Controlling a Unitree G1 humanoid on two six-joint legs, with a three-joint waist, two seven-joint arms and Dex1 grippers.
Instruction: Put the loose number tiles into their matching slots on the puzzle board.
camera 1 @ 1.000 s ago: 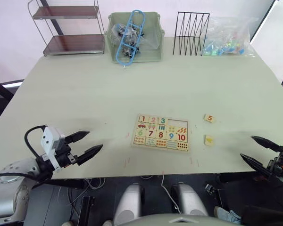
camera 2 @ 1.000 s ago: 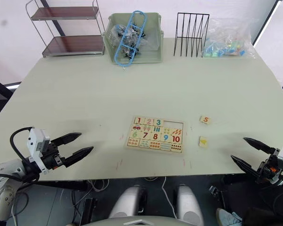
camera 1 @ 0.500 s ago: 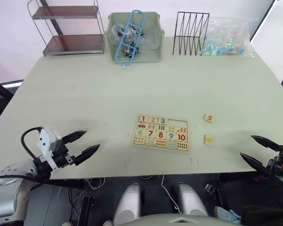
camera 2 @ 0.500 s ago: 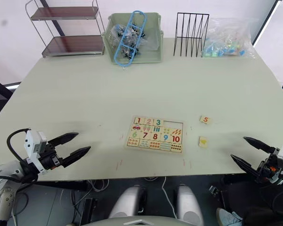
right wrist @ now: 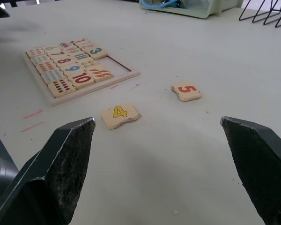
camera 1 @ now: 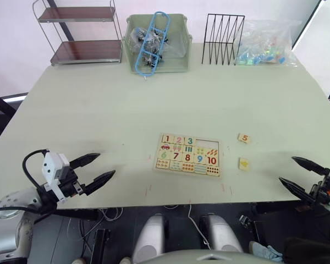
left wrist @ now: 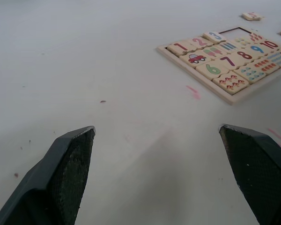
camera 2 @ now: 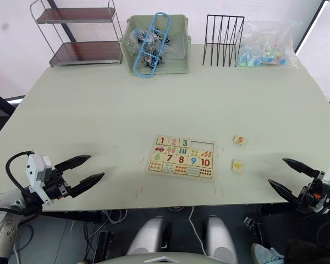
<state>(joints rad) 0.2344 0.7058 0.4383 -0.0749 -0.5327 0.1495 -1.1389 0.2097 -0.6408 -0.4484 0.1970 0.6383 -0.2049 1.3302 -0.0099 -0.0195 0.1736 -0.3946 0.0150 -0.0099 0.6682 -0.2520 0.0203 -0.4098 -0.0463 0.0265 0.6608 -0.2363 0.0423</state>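
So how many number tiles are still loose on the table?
2: the 5 tile lies right of the puzzle board; the 4 tile lies nearer the right gripper. None looks hidden.

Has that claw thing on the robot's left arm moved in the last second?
Yes. The left end effector has drawn back slightly, away from the puzzle board and toward the table's near edge, fingers open.

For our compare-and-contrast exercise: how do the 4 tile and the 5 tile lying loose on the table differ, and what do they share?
The 4 tile bears a yellow numeral; the 5 tile bears an orange-red one. The 4 tile lies nearer the right gripper; the 5 tile lies farther up the table. Both are small pale-wood tiles lying flat, face up, to the right of the puzzle board, whose top row has open slots after the 3.
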